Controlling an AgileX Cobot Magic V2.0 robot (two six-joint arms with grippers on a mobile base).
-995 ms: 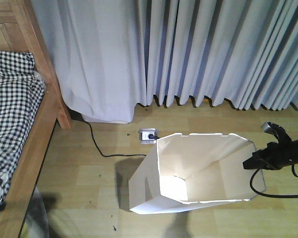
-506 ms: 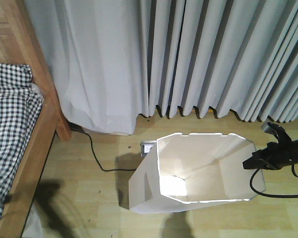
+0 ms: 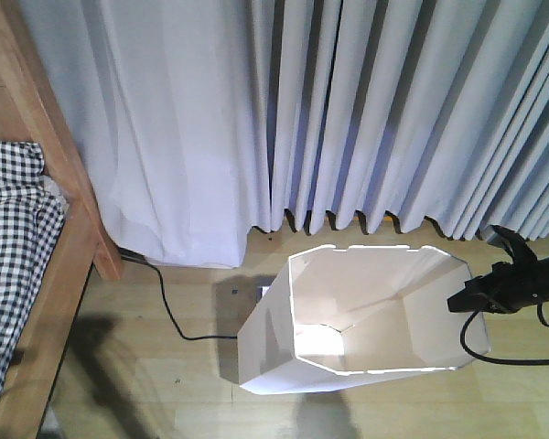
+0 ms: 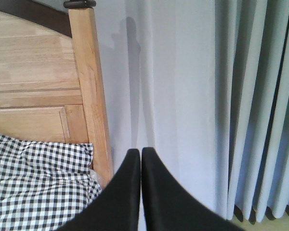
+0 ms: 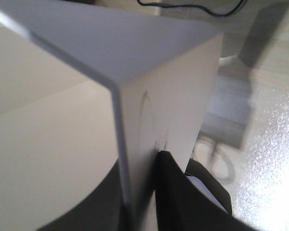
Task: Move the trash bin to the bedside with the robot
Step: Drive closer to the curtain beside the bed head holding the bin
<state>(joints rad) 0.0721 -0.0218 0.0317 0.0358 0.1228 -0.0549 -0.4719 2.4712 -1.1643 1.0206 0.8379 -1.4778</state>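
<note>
- Trash bin [image 3: 348, 320]: a tall white bin with a corner-cut rim and a cream inside. It is right of centre on the wooden floor [image 3: 146, 384], just in front of the curtains [image 3: 393, 110]. Its open mouth faces up towards the front camera. Whether the base rests on the floor cannot be told.
- Right gripper [image 3: 455, 301]: it reaches in from the right edge and meets the right side of the bin's rim. In the right wrist view its fingers [image 5: 176, 197] are clamped on the thin bin wall [image 5: 173, 86], one outside and one showing as a dark shape behind the wall.
- Black cable [image 3: 480, 352]: it loops down from the right arm, beside the bin's right wall.
- Left gripper [image 4: 141, 185]: its two black fingers [image 4: 127, 192] are pressed together with nothing between them. They point towards the bedpost [image 4: 89, 86] and the pale curtain [image 4: 183, 96].
- Bed [image 3: 50, 274]: a light-brown wooden frame with black-and-white checked bedding [image 3: 9, 229], at the left edge and well apart from the bin.
- Power cord [image 3: 169, 311]: it runs across the floor from the bed's corner towards a socket partly hidden behind the bin.
</note>
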